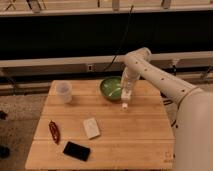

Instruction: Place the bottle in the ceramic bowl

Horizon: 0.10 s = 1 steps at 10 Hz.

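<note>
The green ceramic bowl [110, 89] sits at the back middle of the wooden table [130, 135]. My gripper [126, 94] points down just beside the bowl's right rim, shut on the slim white bottle [125, 102]. The bottle hangs upright below the fingers, its lower end close to the tabletop at the bowl's front right. Whether that end touches the table I cannot tell. The white arm [160, 82] reaches in from the right.
A translucent plastic cup [64, 92] stands at the back left. A flat white block [91, 127] lies mid-table, with a red object [54, 131] and a black phone [76, 150] near the front left. A dark wall with rails runs behind the table.
</note>
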Motion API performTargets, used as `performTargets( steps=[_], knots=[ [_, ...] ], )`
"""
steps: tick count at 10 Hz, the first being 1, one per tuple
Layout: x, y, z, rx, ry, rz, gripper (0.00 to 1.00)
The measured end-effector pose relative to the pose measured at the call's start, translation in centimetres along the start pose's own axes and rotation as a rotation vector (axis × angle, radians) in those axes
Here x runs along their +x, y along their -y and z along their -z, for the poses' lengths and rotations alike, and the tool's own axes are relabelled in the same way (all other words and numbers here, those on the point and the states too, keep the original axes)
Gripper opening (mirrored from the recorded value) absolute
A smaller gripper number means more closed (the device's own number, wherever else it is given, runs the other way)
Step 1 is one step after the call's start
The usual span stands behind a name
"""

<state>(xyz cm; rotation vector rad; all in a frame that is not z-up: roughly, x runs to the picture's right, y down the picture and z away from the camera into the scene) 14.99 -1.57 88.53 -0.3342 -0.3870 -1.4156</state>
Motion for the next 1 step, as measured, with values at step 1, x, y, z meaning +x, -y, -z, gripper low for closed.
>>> performTargets(
  steps=[1],
  knots=[
    [0.16, -0.13, 0.11, 0.000, -0.002, -0.001, 0.01]
  ],
)
